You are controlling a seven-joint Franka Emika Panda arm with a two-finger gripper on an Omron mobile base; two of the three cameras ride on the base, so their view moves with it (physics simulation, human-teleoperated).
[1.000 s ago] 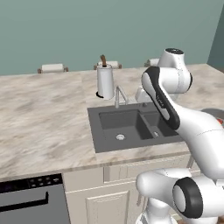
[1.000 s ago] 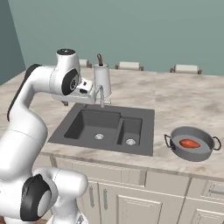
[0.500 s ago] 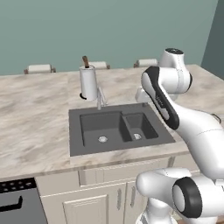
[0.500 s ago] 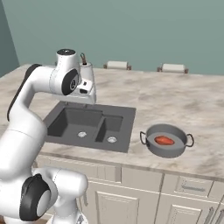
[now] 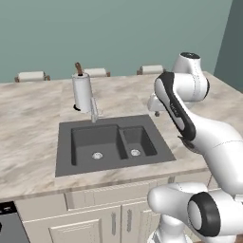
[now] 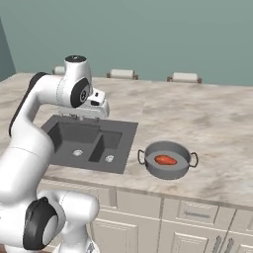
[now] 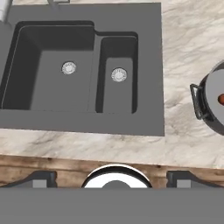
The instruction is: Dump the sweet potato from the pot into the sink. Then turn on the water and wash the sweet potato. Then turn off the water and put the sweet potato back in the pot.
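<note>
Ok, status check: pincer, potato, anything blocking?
Pincer open, empty, above the sink. Sweet potato in the pot, on the counter right of the sink. Nothing in the way.

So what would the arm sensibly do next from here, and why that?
Probably swing the hand toward the pot and come down on its near loop handle. The sweet potato still lies inside it, the pot stands on the counter beside the sink, and both basins hold nothing. The fingers stand wide apart and grip nothing, high above the sink.
</note>
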